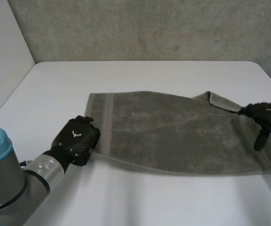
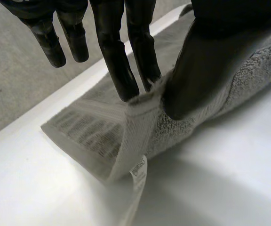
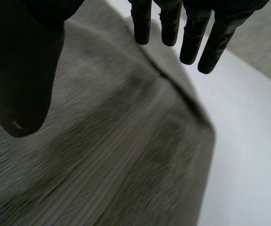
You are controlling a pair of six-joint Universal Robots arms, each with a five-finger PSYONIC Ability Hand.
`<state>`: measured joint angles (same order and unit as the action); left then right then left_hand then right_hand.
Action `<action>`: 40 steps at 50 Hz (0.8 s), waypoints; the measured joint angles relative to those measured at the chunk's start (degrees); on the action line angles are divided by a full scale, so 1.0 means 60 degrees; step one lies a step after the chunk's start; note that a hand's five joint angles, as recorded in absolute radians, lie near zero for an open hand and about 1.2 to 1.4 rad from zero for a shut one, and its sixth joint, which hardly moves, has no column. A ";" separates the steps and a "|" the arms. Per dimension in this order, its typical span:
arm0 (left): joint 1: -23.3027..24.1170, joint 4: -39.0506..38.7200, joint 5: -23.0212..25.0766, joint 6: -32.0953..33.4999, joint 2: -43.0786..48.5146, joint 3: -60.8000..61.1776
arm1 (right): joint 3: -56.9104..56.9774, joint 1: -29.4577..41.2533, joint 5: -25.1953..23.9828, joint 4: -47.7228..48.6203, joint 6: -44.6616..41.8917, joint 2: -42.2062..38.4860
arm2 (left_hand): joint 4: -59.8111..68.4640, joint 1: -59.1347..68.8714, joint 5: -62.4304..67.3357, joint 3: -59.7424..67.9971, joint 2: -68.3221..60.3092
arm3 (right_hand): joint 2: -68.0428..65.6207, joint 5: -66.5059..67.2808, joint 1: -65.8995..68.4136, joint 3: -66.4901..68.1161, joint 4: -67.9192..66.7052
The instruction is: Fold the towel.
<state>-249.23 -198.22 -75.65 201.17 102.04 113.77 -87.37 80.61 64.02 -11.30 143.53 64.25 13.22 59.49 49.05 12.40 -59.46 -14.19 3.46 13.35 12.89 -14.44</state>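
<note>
A grey-green towel (image 1: 173, 136) lies spread flat on the white table (image 1: 140, 77). Its far right corner (image 1: 219, 100) is turned over. My left hand (image 1: 79, 135) is at the towel's near left corner. In the left wrist view the thumb (image 2: 206, 61) and two fingers (image 2: 126, 66) pinch the towel's edge (image 2: 142, 108), which is lifted a little, and a white label (image 2: 138, 175) hangs below it. My right hand (image 1: 267, 117) hovers over the towel's right edge. Its fingers (image 3: 192, 33) are straight and apart from the thumb (image 3: 22, 70), above the towel (image 3: 116, 155), holding nothing.
A concrete wall (image 1: 149, 28) stands behind the table and a white wall (image 1: 3, 56) at the left. Bare tabletop runs along the front (image 1: 163, 202) and behind the towel.
</note>
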 measured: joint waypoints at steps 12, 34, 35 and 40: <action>0.0005 0.1105 0.0010 -0.0580 0.0093 -0.1449 | -0.1634 -0.0452 -0.0638 -0.0414 -0.1384 0.0642 | 0.0000 0.2450 0.2689 0.0000 -0.2553 | 0.0000 0.0000 0.0001 0.0000 0.0000; -0.0816 0.1203 -0.0034 -0.1009 0.1323 -0.2051 | -0.3595 -0.0178 -0.1209 0.2089 -0.0133 0.1058 | 0.0000 0.2451 0.2692 0.0000 -0.2553 | -0.0024 0.0035 0.0082 -0.0001 0.0000; -0.0894 0.1204 -0.0033 -0.1074 0.1319 -0.2055 | -0.3588 -0.0147 -0.1201 0.2127 -0.0092 0.1020 | 0.0000 0.2451 0.2692 0.0000 -0.2553 | -0.0024 0.0035 0.0091 -0.0001 0.0000; -0.1176 0.1212 -0.0014 -0.1410 0.1301 -0.2075 | -0.3558 -0.0039 -0.1177 0.2194 -0.0020 0.0903 | 0.0000 0.2451 0.2692 0.0000 -0.2553 | -0.2306 0.2502 0.2390 0.0000 0.0000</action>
<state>-256.29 -190.95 -75.73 192.71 109.85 101.32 -108.72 80.38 56.96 1.86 143.41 69.67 13.22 74.20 65.20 12.40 -74.77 -28.03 18.47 27.70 12.89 -14.44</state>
